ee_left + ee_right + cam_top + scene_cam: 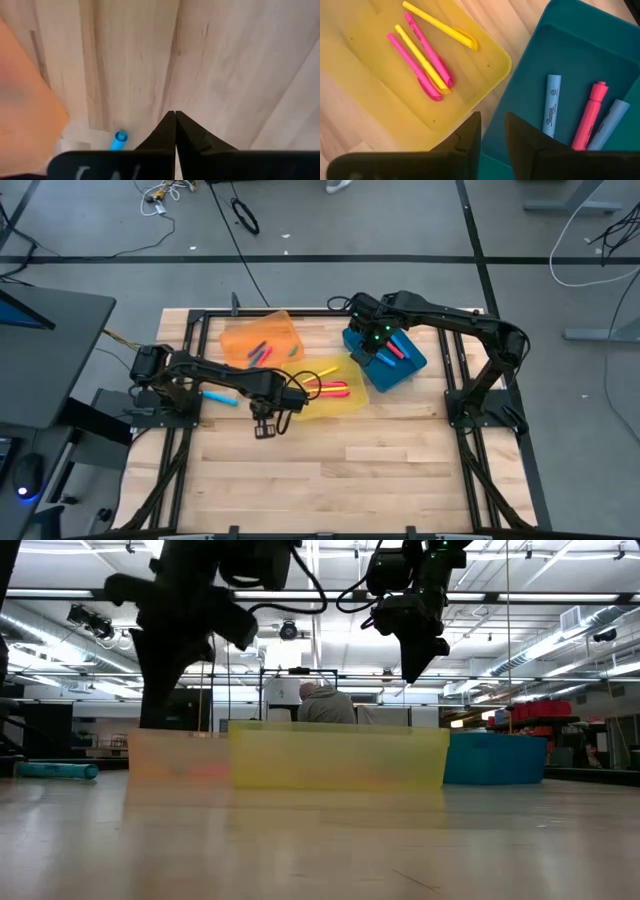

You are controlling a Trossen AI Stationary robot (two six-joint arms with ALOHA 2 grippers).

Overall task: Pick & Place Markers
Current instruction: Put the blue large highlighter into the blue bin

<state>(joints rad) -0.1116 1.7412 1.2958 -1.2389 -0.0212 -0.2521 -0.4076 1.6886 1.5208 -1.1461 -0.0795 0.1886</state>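
My left gripper (263, 427) hangs shut and empty over bare table, just in front of the yellow bin (352, 402), fingers pointing down (175, 119). A blue marker (218, 396) lies flat on the table to its left, also seen in the left wrist view (119, 140). My right gripper (375, 352) hovers open over the near left rim of the blue bin (408, 370), with nothing between its fingers (493, 131). Several pink and yellow markers (422, 55) lie in the yellow bin. Two light blue markers (551, 105) and a pink one (590, 116) lie in the blue bin.
An orange bin (240, 336) holding a few markers (260, 351) stands behind the yellow bin at the far left. The three bins sit close together in a row across the table's far half. The near half of the wooden table (340, 480) is bare wood.
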